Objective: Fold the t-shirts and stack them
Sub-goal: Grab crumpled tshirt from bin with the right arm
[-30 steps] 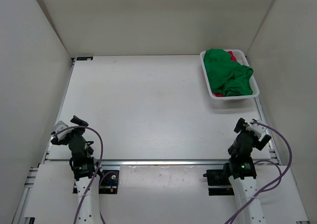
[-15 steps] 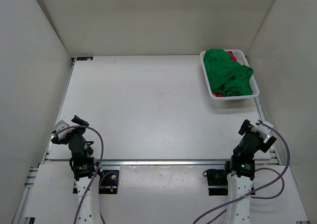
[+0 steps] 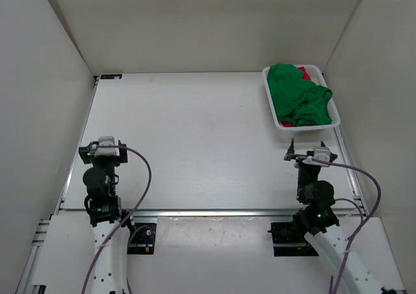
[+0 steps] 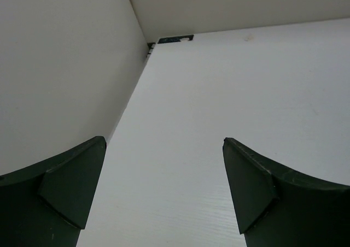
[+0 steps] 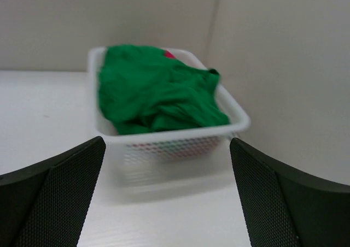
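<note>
A bright green t-shirt (image 3: pixel 298 99) lies crumpled on top in the white mesh basket (image 3: pixel 331 102) at the far right. Bits of red t-shirt (image 3: pixel 303 72) show under it; how many red ones I cannot tell. In the right wrist view the green shirt (image 5: pixel 156 96) fills the basket (image 5: pixel 175 137), with red (image 5: pixel 169 54) at its far edge. My right gripper (image 3: pixel 309 155) is open and empty, just short of the basket's near end, pointing at it. My left gripper (image 3: pixel 104 149) is open and empty over bare table at the near left.
White walls enclose the table on the left, back and right. A small black label (image 4: pixel 175 39) sits at the table's far left corner. The basket stands close to the right wall.
Both arms have risen from their low rest poses and swung forward over the table. The right gripper now faces the basket. The shirts have not moved.
</note>
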Action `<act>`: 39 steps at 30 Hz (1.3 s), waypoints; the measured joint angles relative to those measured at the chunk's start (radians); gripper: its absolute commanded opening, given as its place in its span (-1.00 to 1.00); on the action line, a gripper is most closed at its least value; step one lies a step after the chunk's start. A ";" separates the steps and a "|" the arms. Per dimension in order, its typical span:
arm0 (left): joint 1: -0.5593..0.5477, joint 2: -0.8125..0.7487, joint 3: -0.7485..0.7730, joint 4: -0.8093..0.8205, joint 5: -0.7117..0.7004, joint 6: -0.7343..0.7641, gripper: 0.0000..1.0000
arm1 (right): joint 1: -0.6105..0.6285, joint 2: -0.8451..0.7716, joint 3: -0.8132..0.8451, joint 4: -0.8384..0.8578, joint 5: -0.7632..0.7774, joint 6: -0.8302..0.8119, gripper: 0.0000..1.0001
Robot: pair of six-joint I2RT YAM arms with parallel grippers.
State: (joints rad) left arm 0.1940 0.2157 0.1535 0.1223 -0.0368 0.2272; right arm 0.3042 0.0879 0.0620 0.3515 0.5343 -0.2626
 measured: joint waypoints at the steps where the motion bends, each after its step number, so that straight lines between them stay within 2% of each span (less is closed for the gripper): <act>1: 0.000 0.043 0.045 -0.025 0.017 0.010 0.96 | 0.093 0.031 0.006 0.050 0.053 -0.015 1.00; 4: 0.000 0.187 0.227 -0.145 0.083 0.011 0.98 | 0.357 0.135 0.057 0.142 0.160 -0.088 0.98; 6: -0.025 0.335 0.401 -0.253 0.124 0.005 0.98 | 0.504 0.219 0.107 0.193 0.235 -0.142 0.99; 9: -0.111 0.540 0.621 -0.375 0.143 -0.007 0.97 | 0.536 0.299 0.160 0.194 0.259 -0.156 0.99; 12: -0.222 0.751 0.813 -0.499 0.142 -0.011 0.98 | 0.415 0.356 0.224 0.122 0.169 -0.121 0.98; 14: -0.282 0.878 0.899 -0.577 0.147 -0.015 0.97 | 0.239 0.422 0.312 0.043 0.076 -0.070 0.98; 18: -0.325 1.012 0.980 -0.710 0.157 -0.029 0.98 | -0.080 0.646 0.604 -0.096 -0.152 0.027 0.98; 20: -0.338 1.052 1.017 -0.754 0.152 -0.036 0.97 | -0.160 0.772 0.763 -0.166 -0.236 0.055 0.98; 24: -0.374 1.093 1.080 -0.793 0.135 -0.040 0.97 | -0.148 0.982 0.961 -0.269 -0.332 0.074 1.00; 29: -0.359 1.203 1.202 -0.869 0.177 -0.053 0.97 | -0.151 1.198 1.052 -0.484 -0.455 0.154 0.98; 31: -0.344 1.270 1.251 -0.894 0.212 -0.058 0.96 | -0.137 1.289 1.103 -0.585 -0.423 0.179 0.98; 33: -0.342 1.329 1.277 -0.919 0.227 -0.055 0.98 | -0.098 1.360 1.139 -0.658 -0.320 0.179 0.98; 35: -0.368 1.376 1.292 -0.954 0.235 -0.044 0.96 | -0.003 1.402 1.131 -0.660 -0.103 0.106 0.99; 37: -0.400 1.410 1.302 -0.978 0.244 -0.036 0.97 | 0.092 1.408 1.074 -0.571 0.065 -0.007 0.98; 39: -0.422 1.433 1.309 -0.993 0.257 -0.033 0.97 | 0.162 1.429 1.066 -0.594 0.124 -0.044 1.00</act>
State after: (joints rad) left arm -0.2279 1.6485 1.4624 -0.8711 0.2199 0.1940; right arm 0.4660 1.5169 1.1278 -0.2424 0.6579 -0.3069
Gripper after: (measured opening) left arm 0.987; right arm 0.995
